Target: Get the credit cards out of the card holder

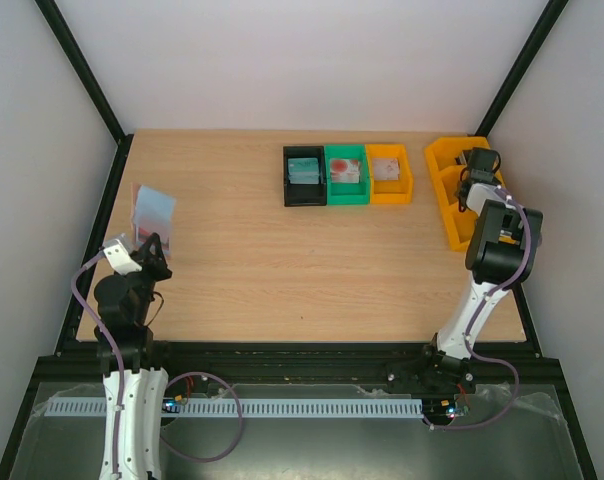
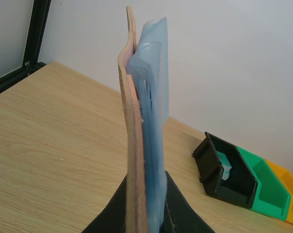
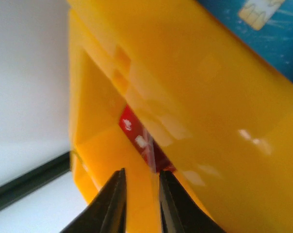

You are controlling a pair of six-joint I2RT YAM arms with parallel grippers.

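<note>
Left gripper (image 2: 145, 216) clamped on lower edge of upright card holder (image 2: 133, 126), at table (image 1: 282, 280) left side, right gripper (image 3: 139, 204) fingers a narrow gap apart, holding nothing, over yellow bin (image 3: 224, 107), red credit card (image 3: 131, 127) inside, teal card (image 3: 277, 29) beyond its wall, three small bins (image 1: 346, 175) side by side

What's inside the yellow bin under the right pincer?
In the large yellow plastic bin: a red plastic card in the compartment ahead of the right pincer. A blue chip card shows past the wall. Walls hide the rest.
</note>
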